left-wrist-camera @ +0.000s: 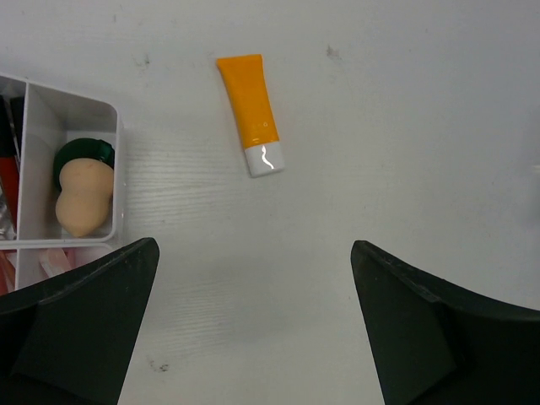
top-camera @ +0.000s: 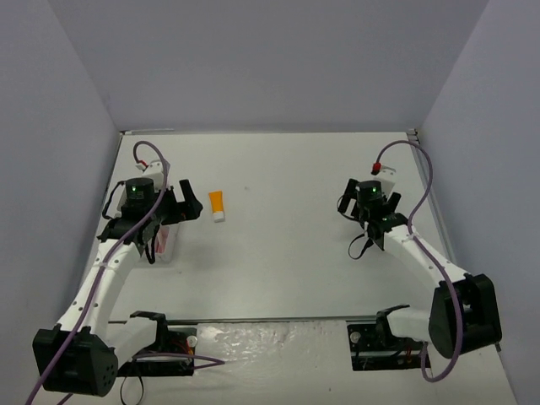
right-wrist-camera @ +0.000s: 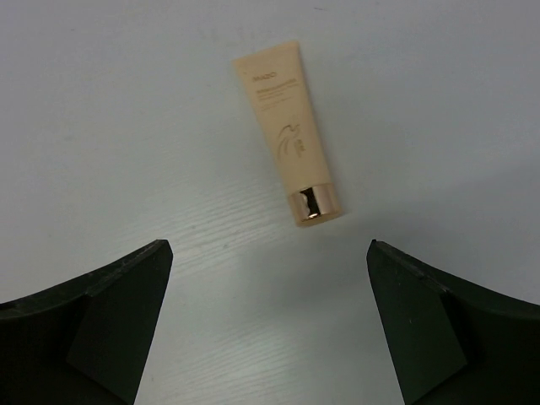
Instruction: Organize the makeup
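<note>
An orange tube with a white cap (left-wrist-camera: 251, 111) lies on the table, also seen in the top view (top-camera: 218, 205). My left gripper (left-wrist-camera: 253, 278) is open and empty, just short of the tube's cap end; in the top view (top-camera: 179, 207) it is left of the tube. A beige tube with a gold cap (right-wrist-camera: 287, 139) lies ahead of my right gripper (right-wrist-camera: 268, 270), which is open and empty. In the top view the right gripper (top-camera: 369, 209) hides that tube. A beige sponge (left-wrist-camera: 83, 196) and a dark green disc (left-wrist-camera: 84, 152) sit in one box compartment.
The white translucent compartment box (left-wrist-camera: 118, 169) lies left of the left gripper, partly under the left arm in the top view (top-camera: 164, 243). Red items (left-wrist-camera: 7, 169) and pink items (left-wrist-camera: 51, 261) lie in its other compartments. Grey walls enclose the table on three sides.
</note>
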### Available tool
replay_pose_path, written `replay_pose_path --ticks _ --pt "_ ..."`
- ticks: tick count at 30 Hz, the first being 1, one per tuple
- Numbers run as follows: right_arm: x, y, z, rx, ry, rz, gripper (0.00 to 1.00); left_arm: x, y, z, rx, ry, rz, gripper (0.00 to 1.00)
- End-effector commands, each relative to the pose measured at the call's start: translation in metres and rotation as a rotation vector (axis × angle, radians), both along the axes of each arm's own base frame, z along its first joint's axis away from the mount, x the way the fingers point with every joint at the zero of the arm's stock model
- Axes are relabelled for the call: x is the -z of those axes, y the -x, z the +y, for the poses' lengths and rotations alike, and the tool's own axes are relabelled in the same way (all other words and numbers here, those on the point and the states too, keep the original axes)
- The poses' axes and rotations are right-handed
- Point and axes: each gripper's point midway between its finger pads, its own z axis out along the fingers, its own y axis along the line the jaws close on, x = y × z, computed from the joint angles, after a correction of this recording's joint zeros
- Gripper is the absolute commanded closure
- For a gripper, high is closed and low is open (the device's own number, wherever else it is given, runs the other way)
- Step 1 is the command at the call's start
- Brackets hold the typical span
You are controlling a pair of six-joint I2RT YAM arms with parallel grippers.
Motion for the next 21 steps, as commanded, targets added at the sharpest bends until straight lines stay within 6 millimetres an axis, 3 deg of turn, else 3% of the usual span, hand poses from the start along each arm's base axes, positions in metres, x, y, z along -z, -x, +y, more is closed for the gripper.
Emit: replay_pose_path --ticks 1,4,13,21 --pt "0.009 -0.016 -0.017 0.021 -0.041 0.066 0.03 -0.026 0.006 -0.012 0.056 0.045 -0.073 0.03" --pt "0.028 -0.027 -0.030 0.018 -0.057 0.134 0.03 -0.029 0.009 -0.009 0.043 0.040 -0.077 0.03" --pt "0.056 -0.049 -0.025 -0.095 -0.044 0.234 0.10 -0.026 0.012 -0.005 0.030 0.033 -0.060 0.03" --pt "0.086 -0.048 -0.023 -0.126 -0.040 0.318 0.23 -0.022 0.011 -0.003 0.019 0.040 -0.045 0.03"
